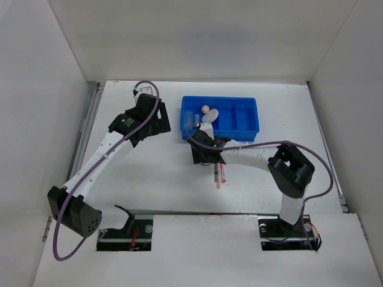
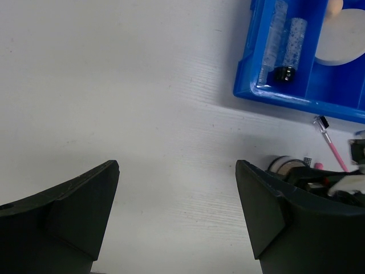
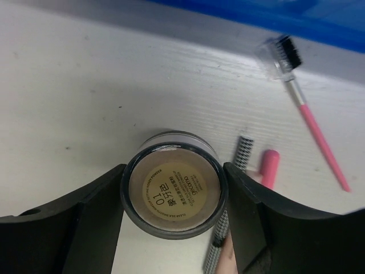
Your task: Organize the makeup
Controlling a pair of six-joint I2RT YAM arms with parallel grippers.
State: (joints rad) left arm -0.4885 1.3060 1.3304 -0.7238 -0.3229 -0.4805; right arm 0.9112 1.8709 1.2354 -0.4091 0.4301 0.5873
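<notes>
My right claw (image 3: pixel 172 171) clenches the round beige compact (image 3: pixel 174 191), on or just off the counter (image 3: pixel 68 85) outside the blue tray (image 2: pixel 296 100), likely to carry it in. My left claw (image 2: pixel 177 171) hangs released. Two tubes (image 2: pixel 275 34) lie in the tray; three thin sticks (image 3: pixel 319 137) wait beside the compact.

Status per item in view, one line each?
left gripper: open, empty, over table.
right gripper: shut on compact.
compact: gripped by its sides.
tray: holds two tubes, puff.
brush: lying on table, outside tray.
pink pencil: lying on table, outside tray.
</notes>
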